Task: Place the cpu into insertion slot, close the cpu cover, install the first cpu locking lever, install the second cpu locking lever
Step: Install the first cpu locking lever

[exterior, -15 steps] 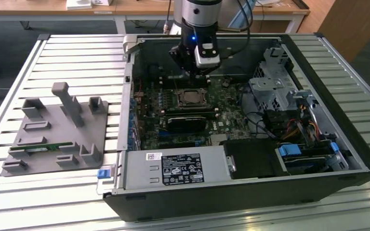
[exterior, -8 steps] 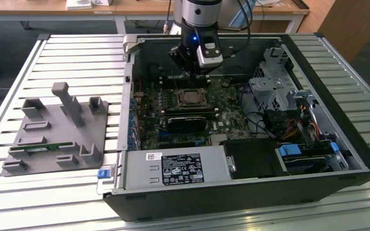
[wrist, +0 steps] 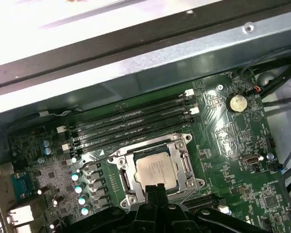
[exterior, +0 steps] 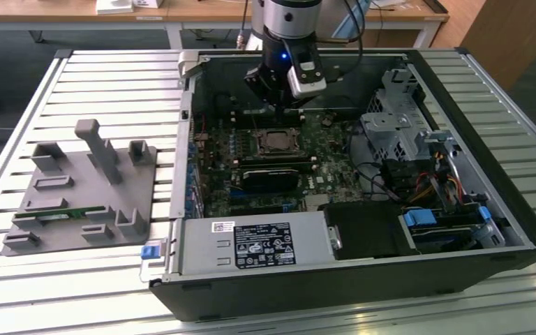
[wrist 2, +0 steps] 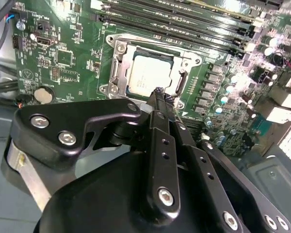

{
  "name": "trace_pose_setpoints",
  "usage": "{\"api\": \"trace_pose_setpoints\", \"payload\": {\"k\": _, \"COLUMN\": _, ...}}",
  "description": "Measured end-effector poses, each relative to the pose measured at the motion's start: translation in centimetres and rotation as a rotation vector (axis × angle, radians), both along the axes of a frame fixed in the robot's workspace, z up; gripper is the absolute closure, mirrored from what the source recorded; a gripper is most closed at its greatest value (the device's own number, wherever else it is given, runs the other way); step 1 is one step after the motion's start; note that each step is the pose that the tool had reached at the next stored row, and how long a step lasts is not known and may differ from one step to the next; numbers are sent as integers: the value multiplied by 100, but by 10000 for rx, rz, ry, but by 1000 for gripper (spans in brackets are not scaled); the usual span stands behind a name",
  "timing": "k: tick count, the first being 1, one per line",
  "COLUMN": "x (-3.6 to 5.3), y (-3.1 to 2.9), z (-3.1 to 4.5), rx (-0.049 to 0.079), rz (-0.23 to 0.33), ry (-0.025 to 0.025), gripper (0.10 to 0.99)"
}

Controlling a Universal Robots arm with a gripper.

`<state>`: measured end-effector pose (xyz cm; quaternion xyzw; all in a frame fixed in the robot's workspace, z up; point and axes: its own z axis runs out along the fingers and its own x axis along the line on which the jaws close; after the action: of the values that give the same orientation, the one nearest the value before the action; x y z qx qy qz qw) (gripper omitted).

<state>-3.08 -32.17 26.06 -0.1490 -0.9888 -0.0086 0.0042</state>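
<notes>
Exterior view: the arm reaches into the open computer case (exterior: 491, 181), which lies on a slatted table (exterior: 63, 77). The gripper (exterior: 282, 108) hangs inside the case, just above the far edge of the insertion slot (exterior: 257, 139) on the green board. The cpu (exterior: 276, 142) sits in that slot. A long black card (exterior: 268, 178) lies just beside the socket on its near side. A grey fixture tray (exterior: 82, 188) rests on the table at the exterior view's left, well apart from the work.

Second wrist view: the pincer's fingers (wrist 2: 157, 126) are pressed together with nothing between them. Their tip is at the socket's rim; contact cannot be confirmed. The cpu cover (wrist 2: 117, 58) appears to lie flat, framing the chip's metal top through its window. Whether either locking lever is latched cannot be told.

First wrist view: the chip is seated square in the socket. Memory slots (wrist: 131, 124) run alongside one edge, with the case wall just beyond them. A coin cell (wrist: 237, 103) sits well apart.

Assessment: placement is done and the cover is probably closed, so lever work is the likely step in hand. It calls for a short, controlled push with the closed tip, kept close along the socket frame. Room is open above the socket. The memory slots and the card crowd two opposite sides, and the case wall limits arm travel on the far side.
</notes>
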Motion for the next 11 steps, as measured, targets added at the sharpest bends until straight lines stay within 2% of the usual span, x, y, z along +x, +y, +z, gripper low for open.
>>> {"api": "trace_pose_setpoints", "payload": {"k": 11, "x": 0, "y": 0, "z": -13, "rx": 14, "rz": 1774, "ry": -6, "gripper": 980}}
